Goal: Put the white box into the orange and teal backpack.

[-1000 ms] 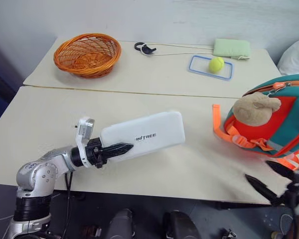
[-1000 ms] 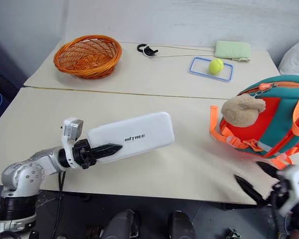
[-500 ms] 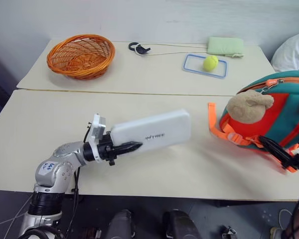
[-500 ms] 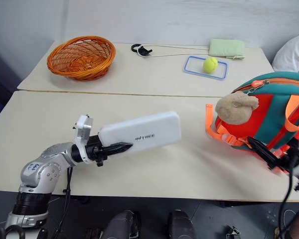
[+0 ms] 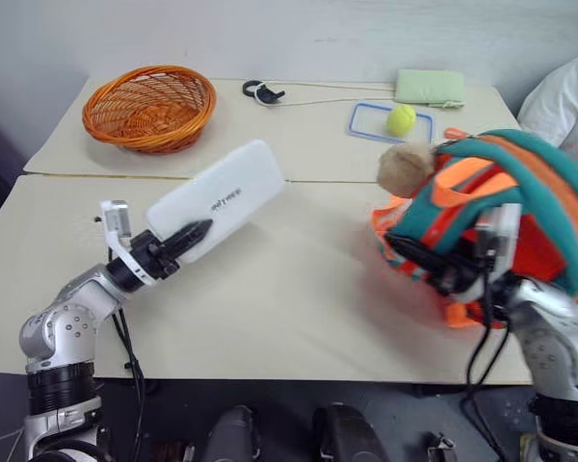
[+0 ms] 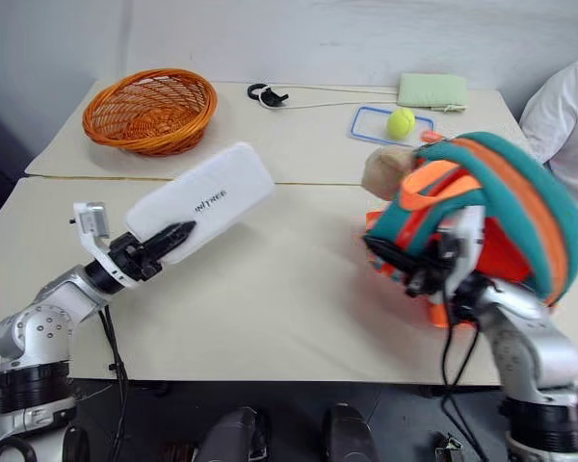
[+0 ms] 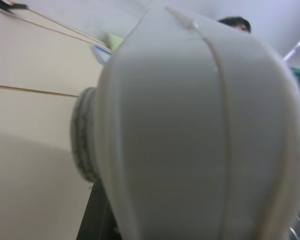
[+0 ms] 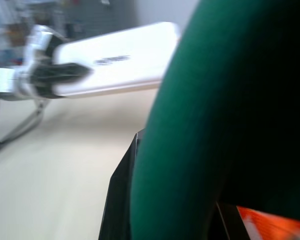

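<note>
Even soft light, backpack [image 5: 501, 207] motion-blurred — wrist views unfocused

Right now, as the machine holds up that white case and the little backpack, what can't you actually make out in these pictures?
- Backpack opening: blurred in both eye views; open or zipped, unclear.
- Right pincer: one fingertip is hidden by the fabric, so its grip point is hidden.
- White box lettering: too blurred to read in the right wrist view.
- Left wrist view: the box blocks most of the table.
- Right wrist view: teal fabric covers the backpack's front.
</note>
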`<control>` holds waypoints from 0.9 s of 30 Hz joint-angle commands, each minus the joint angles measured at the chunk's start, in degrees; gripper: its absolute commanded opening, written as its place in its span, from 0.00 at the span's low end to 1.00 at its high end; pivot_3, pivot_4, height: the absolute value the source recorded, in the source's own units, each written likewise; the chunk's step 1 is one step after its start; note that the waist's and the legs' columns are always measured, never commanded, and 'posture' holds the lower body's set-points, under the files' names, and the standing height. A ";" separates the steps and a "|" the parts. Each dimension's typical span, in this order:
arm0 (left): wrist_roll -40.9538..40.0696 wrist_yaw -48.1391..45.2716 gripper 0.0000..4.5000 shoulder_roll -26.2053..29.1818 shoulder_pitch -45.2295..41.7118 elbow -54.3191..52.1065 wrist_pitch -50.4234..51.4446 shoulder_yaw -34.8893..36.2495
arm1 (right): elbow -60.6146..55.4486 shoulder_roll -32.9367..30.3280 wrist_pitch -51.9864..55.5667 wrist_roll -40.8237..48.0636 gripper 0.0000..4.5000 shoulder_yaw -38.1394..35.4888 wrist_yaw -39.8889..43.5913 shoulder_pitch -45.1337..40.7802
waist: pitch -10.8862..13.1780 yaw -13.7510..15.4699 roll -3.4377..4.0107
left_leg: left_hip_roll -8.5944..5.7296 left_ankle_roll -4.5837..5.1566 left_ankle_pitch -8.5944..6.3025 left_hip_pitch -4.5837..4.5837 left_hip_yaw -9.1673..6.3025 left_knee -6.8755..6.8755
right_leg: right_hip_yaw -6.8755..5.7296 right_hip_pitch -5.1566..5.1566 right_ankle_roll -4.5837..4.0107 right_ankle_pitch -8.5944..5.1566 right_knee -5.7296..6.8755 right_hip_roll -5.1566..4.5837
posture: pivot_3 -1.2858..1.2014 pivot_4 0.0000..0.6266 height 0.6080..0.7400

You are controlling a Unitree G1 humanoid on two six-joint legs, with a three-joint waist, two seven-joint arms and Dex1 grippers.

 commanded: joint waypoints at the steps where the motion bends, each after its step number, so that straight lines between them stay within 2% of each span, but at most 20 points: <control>1: -2.82 2.61 0.31 -0.14 -1.67 -0.90 -1.45 4.08 | -5.24 3.87 2.34 3.55 0.01 6.12 -0.34 -4.85 | 0.04 -0.14 -0.06 | 0.00 0.00 0.00 -0.03 0.01 0.01 | 0.01 -0.02 0.00 0.00 0.00 0.00 | 0.52 0.24 1.00; 3: -2.45 3.59 0.31 0.07 -1.10 -1.30 -1.44 4.53 | -7.04 3.88 6.45 6.74 0.01 7.86 -0.03 -5.92 | 0.04 0.12 -0.07 | 0.00 0.00 0.00 -0.05 -0.03 0.01 | -0.02 -0.03 0.00 0.00 0.01 -0.01 | 0.52 0.24 1.00; 5: -2.67 3.67 0.31 0.54 -0.06 -1.98 -1.24 5.10 | -9.41 0.97 10.81 11.27 0.01 7.39 1.41 -5.06 | 0.04 0.29 -0.08 | -0.01 0.02 -0.02 -0.06 -0.05 0.00 | -0.05 -0.02 0.00 0.00 -0.02 -0.03 | 0.52 0.24 1.00; 11: -5.27 1.90 0.31 2.31 4.09 -6.43 -0.89 7.86 | -10.96 -14.64 20.43 22.90 0.01 -1.99 7.35 0.67 | 0.04 0.36 -0.14 | -0.17 0.45 -0.32 -0.36 -0.12 0.15 | -0.17 0.04 0.04 0.03 -0.23 -0.23 | 0.52 0.24 1.00; 14: -8.45 1.48 0.31 3.36 6.24 -10.03 0.54 9.16 | -7.13 -19.45 21.13 22.13 0.01 -5.04 9.06 1.48 | 0.05 0.32 -0.18 | -0.17 0.51 -0.35 -0.45 -0.16 0.14 | -0.24 0.06 0.11 0.07 -0.65 -0.25 | 0.52 0.24 1.00; 22: -12.65 -3.30 0.31 8.02 8.34 -23.10 1.45 5.13 | -3.56 -18.88 17.98 16.27 0.01 -3.29 10.25 0.90 | 0.06 0.31 -0.19 | -0.13 0.39 -0.25 -0.43 -0.18 0.13 | -0.26 0.04 0.11 0.07 -0.55 -0.19 | 0.52 0.24 1.00; 27: -11.65 -7.45 0.31 10.56 6.34 -25.12 0.76 0.25 | -4.08 -18.19 17.79 15.54 0.01 -2.85 10.34 1.35 | 0.06 0.54 -0.19 | -0.16 0.40 -0.21 -0.43 -0.18 0.15 | -0.25 0.07 0.13 0.08 -0.52 -0.20 | 0.52 0.24 1.00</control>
